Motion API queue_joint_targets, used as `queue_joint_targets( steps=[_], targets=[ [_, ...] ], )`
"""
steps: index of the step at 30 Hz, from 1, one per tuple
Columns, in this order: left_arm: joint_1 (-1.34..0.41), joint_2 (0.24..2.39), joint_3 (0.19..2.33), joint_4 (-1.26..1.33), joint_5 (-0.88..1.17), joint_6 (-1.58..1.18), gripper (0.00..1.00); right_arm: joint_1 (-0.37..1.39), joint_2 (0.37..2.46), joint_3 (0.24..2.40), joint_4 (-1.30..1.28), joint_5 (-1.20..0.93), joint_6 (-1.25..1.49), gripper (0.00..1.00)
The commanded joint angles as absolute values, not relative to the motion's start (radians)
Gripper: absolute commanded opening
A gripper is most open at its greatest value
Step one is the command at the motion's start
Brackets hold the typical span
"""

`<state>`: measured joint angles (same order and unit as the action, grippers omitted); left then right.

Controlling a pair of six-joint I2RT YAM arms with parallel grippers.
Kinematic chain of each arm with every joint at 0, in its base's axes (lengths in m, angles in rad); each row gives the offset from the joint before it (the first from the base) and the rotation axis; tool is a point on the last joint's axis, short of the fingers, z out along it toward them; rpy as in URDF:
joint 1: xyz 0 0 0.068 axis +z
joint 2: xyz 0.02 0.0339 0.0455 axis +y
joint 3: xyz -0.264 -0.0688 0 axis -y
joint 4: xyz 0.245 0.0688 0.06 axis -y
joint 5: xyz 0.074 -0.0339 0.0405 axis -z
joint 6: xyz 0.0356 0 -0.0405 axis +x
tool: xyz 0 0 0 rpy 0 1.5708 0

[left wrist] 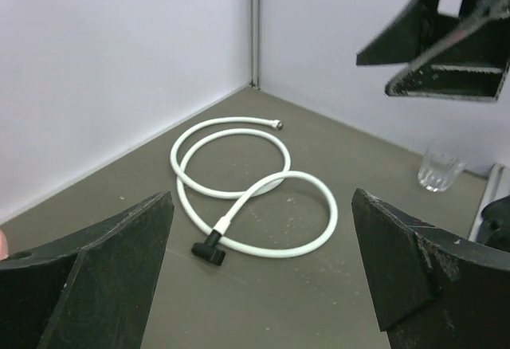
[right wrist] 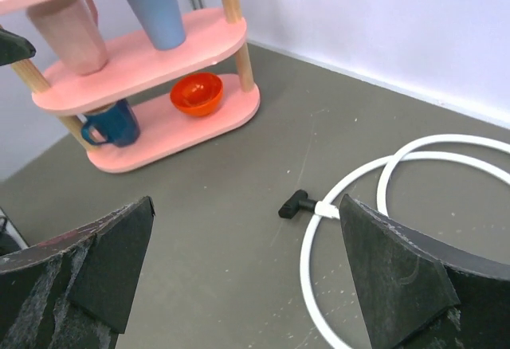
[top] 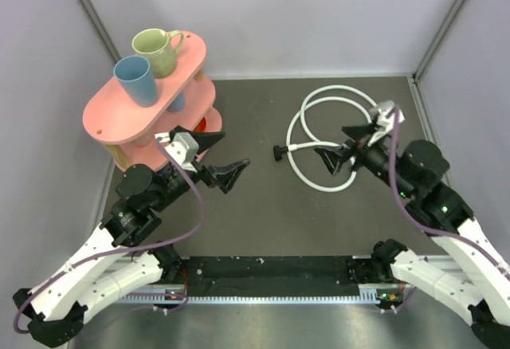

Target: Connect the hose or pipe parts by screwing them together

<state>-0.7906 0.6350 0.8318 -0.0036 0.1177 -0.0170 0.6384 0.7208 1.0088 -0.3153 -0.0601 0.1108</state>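
The white hose [top: 335,88] lies coiled in loops on the dark table at the right. A black T-shaped connector [top: 279,152] sits on its near-left end and looks joined to it. The left wrist view has the hose [left wrist: 331,221], the connector [left wrist: 209,248] and a silvery end fitting [left wrist: 276,124] at the far end. My left gripper [top: 223,156] hangs open left of the connector, holding nothing. My right gripper [top: 344,145] is open above the coil's near side, with the connector [right wrist: 296,204] and hose [right wrist: 304,262] lying between its fingers' lines of sight.
A pink tiered rack [top: 119,114] stands at the back left with a green mug [top: 155,50] and a blue cup [top: 135,80] on top, and an orange bowl [right wrist: 196,94] and dark blue mug [right wrist: 111,123] lower down. A clear glass [left wrist: 440,170] stands by the right wall. Walls enclose the table.
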Motion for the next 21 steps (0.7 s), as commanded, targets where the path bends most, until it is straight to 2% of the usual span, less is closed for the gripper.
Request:
queue_joint_targets(
  steps=[1,5,21],
  targets=[
    [-0.788,0.614,0.874,0.011,0.086,-0.167,0.99,0.635,0.597,0.957,-0.373,0.047,0.248,0.99],
    [-0.788,0.571,0.864,0.035,0.072,-0.186,0.99,0.634,0.512,0.924,-0.396,0.167,0.238,0.99],
    [-0.788,0.557,0.836,0.038,0.017,-0.158,0.99,0.635,0.511,0.95,-0.416,0.101,0.259,0.99]
  ],
)
